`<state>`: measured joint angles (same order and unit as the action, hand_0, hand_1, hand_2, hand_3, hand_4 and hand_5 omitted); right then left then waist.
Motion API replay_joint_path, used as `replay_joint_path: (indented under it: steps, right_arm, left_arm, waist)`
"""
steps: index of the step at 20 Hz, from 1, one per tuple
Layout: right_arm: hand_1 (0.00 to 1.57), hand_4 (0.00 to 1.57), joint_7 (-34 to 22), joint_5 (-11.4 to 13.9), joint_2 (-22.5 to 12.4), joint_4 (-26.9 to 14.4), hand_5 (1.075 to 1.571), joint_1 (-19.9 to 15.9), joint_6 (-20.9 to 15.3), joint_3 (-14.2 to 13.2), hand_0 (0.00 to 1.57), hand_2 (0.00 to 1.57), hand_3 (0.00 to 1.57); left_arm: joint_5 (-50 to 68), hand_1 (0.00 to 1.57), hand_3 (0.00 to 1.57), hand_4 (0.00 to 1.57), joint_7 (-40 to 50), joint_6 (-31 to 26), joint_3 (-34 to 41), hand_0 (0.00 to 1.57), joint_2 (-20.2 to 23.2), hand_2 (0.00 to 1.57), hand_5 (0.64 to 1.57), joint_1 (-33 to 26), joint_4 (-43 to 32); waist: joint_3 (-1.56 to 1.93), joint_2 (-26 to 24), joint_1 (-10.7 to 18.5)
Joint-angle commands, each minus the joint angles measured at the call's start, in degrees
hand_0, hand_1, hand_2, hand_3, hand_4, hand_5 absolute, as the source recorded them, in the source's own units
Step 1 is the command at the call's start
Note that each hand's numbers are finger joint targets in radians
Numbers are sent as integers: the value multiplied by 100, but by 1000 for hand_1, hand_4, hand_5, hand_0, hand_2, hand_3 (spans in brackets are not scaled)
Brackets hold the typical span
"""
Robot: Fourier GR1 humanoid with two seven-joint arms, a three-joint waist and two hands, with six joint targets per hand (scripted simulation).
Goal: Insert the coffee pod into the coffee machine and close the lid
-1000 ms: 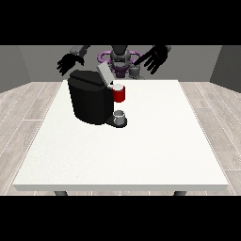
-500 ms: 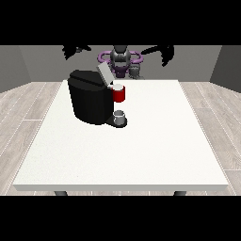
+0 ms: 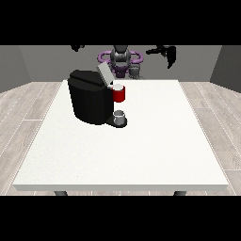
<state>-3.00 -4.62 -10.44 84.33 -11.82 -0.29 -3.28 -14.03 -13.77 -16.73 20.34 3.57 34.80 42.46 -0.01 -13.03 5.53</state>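
The coffee pod, red with a white top, sits in the machine's pod holder, just below the raised lid. The coffee machine [image 3: 90, 99] is a black block standing on the far-left part of the white table [image 3: 141, 150]. Its lid [image 3: 104, 74] is up, a grey flap tilted back at the machine's top right corner. Just right of the body and below the lid, the red pod [image 3: 119, 93] juts out from the machine's front. Under that, on the machine's low black base, stands 1 small grey cup [image 3: 120, 116], upright.

Out to the hands, and both are high above the far edge of the table, well apart from the machine. The hand at the view's right [image 3: 169, 52] hangs up beside the robot's shoulder, its dark fingers pointing downward, and nothing shows in it; they look relaxed rather than curled. The hand at the view's left [image 3: 76, 47] is nearly out of the top of the view, only a dark scrap of it showing, so whether its fingers are spread or curled can't be told.

Between the 2 hands, at the far side of the table, sits the robot's torso [image 3: 120, 60], grey with purple arcs at each side. Grey plank flooring [image 3: 23, 108] runs left and right of the table.
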Motion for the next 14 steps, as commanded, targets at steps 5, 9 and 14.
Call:
replay_joint_path:
  steps: [5,9,14]
  right_arm:
    - [0,161,234,165,-116,-257,1571,-18,318,87,0,0,0]
    - [0,0,140,282,63,-606,1571,-452,278,201,0,0,0]
    - [0,0,114,19,30,-829,1571,-1026,322,-134,0,0,0]
  left_arm:
    - [494,0,0,0,372,-323,-166,0,-172,0,1571,-778,952]
    - [919,0,0,222,645,144,-810,0,-352,0,1571,-960,1497]
    - [931,0,0,0,522,-22,-571,0,-335,0,1571,-1230,2066]
  waist:
    - [3,57,373]
    - [3,253,333]
    - [2,820,350]
